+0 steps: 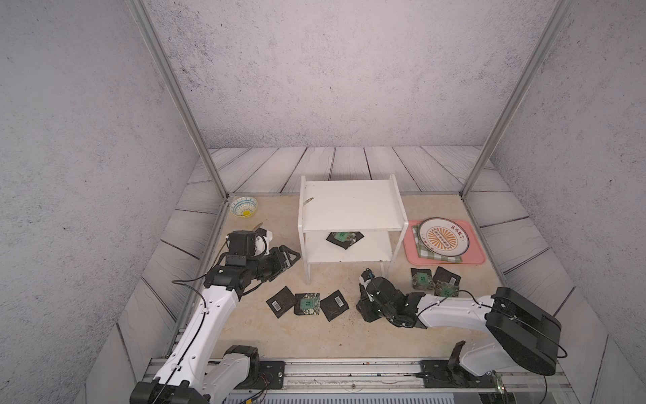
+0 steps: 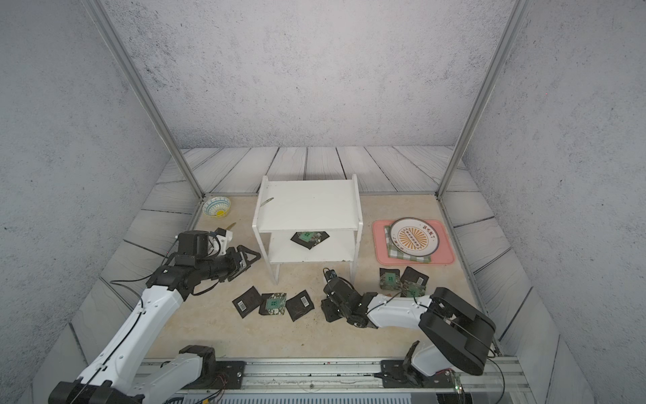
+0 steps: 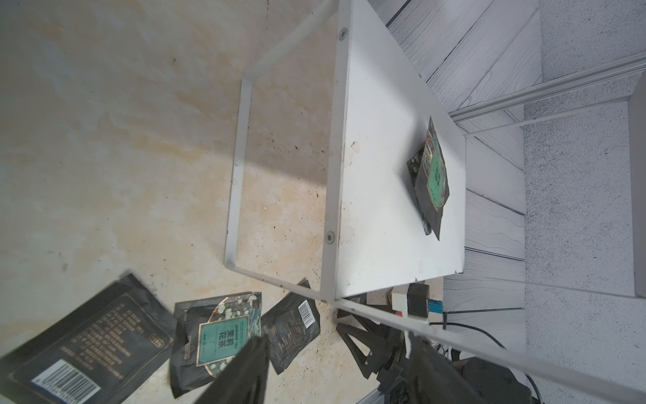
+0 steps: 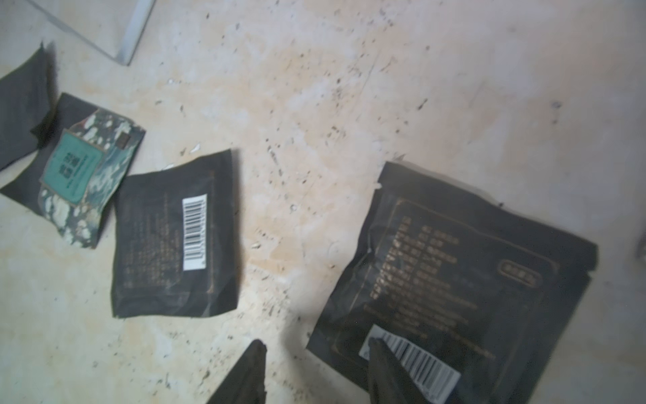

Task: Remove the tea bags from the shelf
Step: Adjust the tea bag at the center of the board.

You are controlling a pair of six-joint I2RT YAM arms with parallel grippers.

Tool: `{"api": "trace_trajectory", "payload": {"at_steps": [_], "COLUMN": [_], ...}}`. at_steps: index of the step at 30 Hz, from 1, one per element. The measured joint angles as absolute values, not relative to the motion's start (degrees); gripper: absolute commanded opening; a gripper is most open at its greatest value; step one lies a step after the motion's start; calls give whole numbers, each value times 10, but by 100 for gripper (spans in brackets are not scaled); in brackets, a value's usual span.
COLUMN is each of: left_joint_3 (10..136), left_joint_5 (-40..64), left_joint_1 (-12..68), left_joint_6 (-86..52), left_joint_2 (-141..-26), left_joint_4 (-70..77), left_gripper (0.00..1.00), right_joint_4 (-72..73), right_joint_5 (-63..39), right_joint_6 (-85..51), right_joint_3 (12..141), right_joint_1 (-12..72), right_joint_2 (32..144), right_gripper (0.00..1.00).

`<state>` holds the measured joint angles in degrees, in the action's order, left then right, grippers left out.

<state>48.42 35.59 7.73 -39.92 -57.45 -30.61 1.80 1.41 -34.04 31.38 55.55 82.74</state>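
The white shelf (image 1: 349, 210) (image 2: 307, 210) (image 3: 384, 140) stands mid-table. A small pile of tea bags (image 1: 344, 238) (image 2: 309, 238) (image 3: 431, 178) lies on its lower board. Three tea bags (image 1: 307, 304) (image 2: 274, 303) (image 3: 223, 335) lie in a row on the table in front, and more (image 1: 435, 280) sit by the pink tray. My left gripper (image 1: 295, 257) (image 3: 337, 349) is open and empty, beside the shelf's left legs. My right gripper (image 1: 363, 306) (image 4: 316, 346) is open low over the table. One fingertip hovers over the barcode of a black tea bag (image 4: 454, 280) lying flat there.
A pink tray (image 1: 472, 259) with a plate (image 1: 443, 239) on a green checked cloth (image 1: 423, 253) stands right of the shelf. A patterned bowl (image 1: 244, 206) sits at the back left corner. A small scrap (image 1: 308, 200) lies on the shelf's top board.
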Motion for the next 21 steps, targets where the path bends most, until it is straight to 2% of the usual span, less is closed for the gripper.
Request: {"api": "trace_trajectory", "payload": {"at_steps": [21], "left_joint_3": [484], "left_joint_5": [356], "left_joint_1": [77], "left_joint_6": [-399], "left_joint_2": [-565], "left_joint_4": [-310], "left_gripper": [67], "right_joint_4": [-29], "right_joint_5": [-50], "right_joint_6": [-353], "right_joint_3": [370], "right_joint_1": [607], "right_joint_2": [855], "right_gripper": [51]}}
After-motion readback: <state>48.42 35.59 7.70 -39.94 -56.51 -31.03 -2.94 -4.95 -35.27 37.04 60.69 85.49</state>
